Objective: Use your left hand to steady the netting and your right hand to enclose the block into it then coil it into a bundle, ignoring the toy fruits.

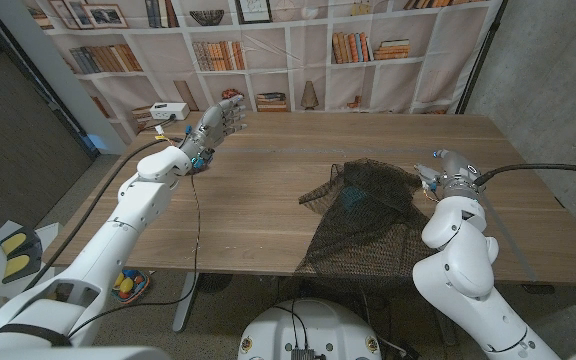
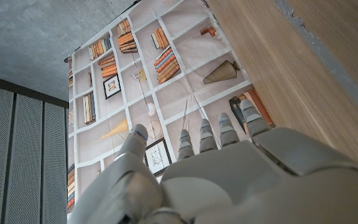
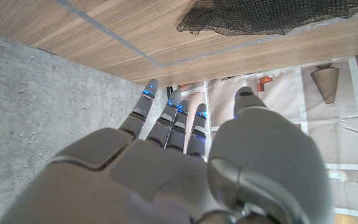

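A dark mesh netting (image 1: pixel 368 215) lies spread on the wooden table (image 1: pixel 268 190), right of the middle, and hangs over the front edge. Something blue-green shows through its folds near the middle (image 1: pixel 353 197); I cannot tell what it is. An edge of the netting (image 3: pixel 260 15) shows in the right wrist view. My right hand (image 1: pixel 446 175) stands just right of the netting, fingers apart, holding nothing; the same hand (image 3: pixel 179 168) has its fingers partly bent. My left hand (image 1: pixel 218 125) is raised over the far left of the table, fingers extended and empty, well away from the netting; that hand (image 2: pixel 216 174) faces the backdrop.
A bookshelf-print backdrop (image 1: pixel 268 50) hangs behind the table. A white box (image 1: pixel 168 112) sits on the table at the back left. A cable (image 1: pixel 197 210) hangs from the left arm. Coloured toys (image 1: pixel 128 284) lie on the floor under the left arm.
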{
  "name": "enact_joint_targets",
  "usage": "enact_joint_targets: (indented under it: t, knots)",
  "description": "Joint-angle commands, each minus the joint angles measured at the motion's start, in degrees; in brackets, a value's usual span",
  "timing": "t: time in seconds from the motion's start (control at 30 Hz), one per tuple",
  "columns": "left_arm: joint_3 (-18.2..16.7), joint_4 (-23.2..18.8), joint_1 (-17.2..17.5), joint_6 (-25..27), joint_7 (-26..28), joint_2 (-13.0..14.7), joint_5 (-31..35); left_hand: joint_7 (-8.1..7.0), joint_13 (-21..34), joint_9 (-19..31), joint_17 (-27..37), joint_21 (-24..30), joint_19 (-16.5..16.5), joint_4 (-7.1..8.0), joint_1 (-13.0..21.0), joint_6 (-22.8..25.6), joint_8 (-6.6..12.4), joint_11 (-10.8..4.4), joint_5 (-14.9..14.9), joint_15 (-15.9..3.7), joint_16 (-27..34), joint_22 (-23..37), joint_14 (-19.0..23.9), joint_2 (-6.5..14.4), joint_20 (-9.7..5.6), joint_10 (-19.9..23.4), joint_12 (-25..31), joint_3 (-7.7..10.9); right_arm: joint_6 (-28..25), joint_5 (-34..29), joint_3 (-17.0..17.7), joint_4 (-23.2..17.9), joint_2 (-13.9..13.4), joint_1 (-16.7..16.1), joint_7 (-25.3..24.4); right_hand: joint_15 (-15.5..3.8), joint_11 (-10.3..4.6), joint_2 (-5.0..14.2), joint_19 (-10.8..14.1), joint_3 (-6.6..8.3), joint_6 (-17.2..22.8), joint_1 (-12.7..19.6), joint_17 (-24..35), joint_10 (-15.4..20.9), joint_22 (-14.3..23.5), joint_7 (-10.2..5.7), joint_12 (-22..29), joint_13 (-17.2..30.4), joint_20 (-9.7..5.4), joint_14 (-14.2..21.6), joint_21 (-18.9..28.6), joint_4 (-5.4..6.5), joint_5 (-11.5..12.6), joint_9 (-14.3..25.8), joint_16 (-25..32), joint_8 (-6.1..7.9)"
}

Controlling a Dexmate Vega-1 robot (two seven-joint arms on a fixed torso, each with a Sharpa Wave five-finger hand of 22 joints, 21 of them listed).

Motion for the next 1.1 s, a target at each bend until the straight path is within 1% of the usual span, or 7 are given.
enact_joint_targets:
  t: [0.03, 0.23, 0.43, 0.63, 0.8, 0.83, 1.1]
  knots:
    - [0.57, 3.09, -1.93, -0.74, -2.29, -0.37, 0.11, -0.18, 0.19, 0.18, 0.12, -0.16, 0.27, 0.01, -0.28, 0.06, -0.13, 0.11, 0.27, 0.24, -0.16, 0.25, 0.20, -0.04, 0.10, -0.33, -0.08, 0.30, 34.25, -59.82, 8.18, -1.90, 32.29, -3.63, 51.15, -1.78, 0.00, -1.15, -0.11, -1.57, -2.24, -2.44, 0.34, -1.93, 0.19, -0.09, -0.61, 0.48, -0.31, -0.84, -0.66, 0.59, 0.78, 0.29, 0.00, -0.89]
    - [0.78, 4.19, -2.68, -0.95, -3.15, -0.54, 0.19, -0.17, 0.19, 0.18, 0.11, -0.18, 0.27, -0.02, -0.26, 0.05, -0.14, -0.01, 0.27, 0.30, -0.18, 0.25, 0.15, -0.02, 0.10, -0.32, -0.08, 0.33, 40.78, -64.20, 8.93, -2.12, 37.65, -2.71, 54.52, -2.18, 0.03, -1.95, 0.37, -2.24, -1.03, -2.58, 0.14, -0.65, 0.20, 0.02, -0.08, 0.66, -0.61, 0.22, -0.86, 0.42, 1.46, 0.37, 0.33, -0.37]
    - [0.73, 4.96, -3.01, -1.20, -3.51, -0.64, 0.28, -0.11, 0.19, 0.18, 0.11, -0.19, 0.26, -0.04, -0.26, 0.07, -0.13, 0.01, 0.27, 0.29, -0.18, 0.25, 0.14, -0.02, 0.10, -0.28, -0.07, 0.35, 46.31, -72.48, 8.87, -0.92, 41.33, 0.05, 60.40, -2.42, -0.17, -0.88, 0.77, -1.44, -1.35, -0.51, 0.16, -0.58, 0.21, -0.08, -0.04, 0.81, -0.93, 0.50, -1.01, -0.52, 2.31, 0.41, 0.52, -0.52]
    - [0.76, 5.89, -3.39, -1.44, -4.18, -0.71, 0.28, -0.10, 0.19, 0.18, 0.11, -0.21, 0.27, -0.05, -0.26, 0.06, -0.14, 0.14, 0.27, 0.25, -0.18, 0.25, 0.14, -0.02, 0.10, -0.26, -0.06, 0.36, 50.61, -76.04, 9.90, 0.24, 42.30, 3.13, 64.92, -2.00, -0.22, -0.79, 0.87, -1.96, -3.42, -0.85, 0.13, -3.19, 0.21, 0.02, -1.14, 1.00, -1.51, -1.56, -1.45, -0.39, 2.88, 0.49, -0.24, -1.29]
    - [1.05, 7.09, -3.96, -1.67, -5.05, -0.92, 0.33, -0.10, 0.19, 0.18, 0.11, -0.22, 0.29, -0.07, -0.27, 0.07, -0.14, 0.01, 0.26, 0.23, -0.17, 0.25, 0.17, -0.04, 0.10, -0.24, -0.05, 0.37, 54.28, -75.99, 11.63, 1.24, 40.85, 5.79, 68.21, -0.19, 0.38, -0.24, -0.94, -3.10, -7.87, -2.44, -0.57, -8.94, 0.23, 0.24, -3.54, 1.17, -1.55, -7.53, -3.06, 0.53, 3.69, 0.58, -2.31, -2.32]
    - [1.13, 7.28, -4.07, -1.64, -5.23, -0.92, 0.38, -0.10, 0.19, 0.19, 0.11, -0.22, 0.29, -0.07, -0.27, 0.07, -0.14, 0.07, 0.26, 0.22, -0.16, 0.25, 0.20, -0.04, 0.10, -0.24, -0.06, 0.37, 55.33, -76.29, 11.99, 1.34, 41.09, 6.07, 68.21, -0.05, 1.06, -0.24, -1.20, -3.26, -8.22, -2.63, -0.70, -9.65, 0.23, 0.30, -3.81, 1.19, -1.52, -8.21, -3.28, 0.63, 3.76, 0.59, -2.49, -2.31]
    - [1.84, 8.99, -5.09, -1.45, -6.65, -1.10, 0.70, -0.09, 0.19, 0.19, 0.12, -0.28, 0.20, -0.09, -0.29, 0.04, -0.15, 0.25, 0.26, 0.21, -0.18, 0.25, 0.15, -0.07, 0.11, -0.31, -0.09, 0.37, 65.37, -80.05, 15.14, 1.10, 45.80, 7.89, 68.21, 0.03, 0.46, -0.40, -1.39, -3.94, -8.75, -3.67, -0.99, -9.49, 0.22, 0.62, -3.66, 1.23, -1.41, -8.03, -3.69, 1.14, 3.89, 0.62, -2.14, -2.17]
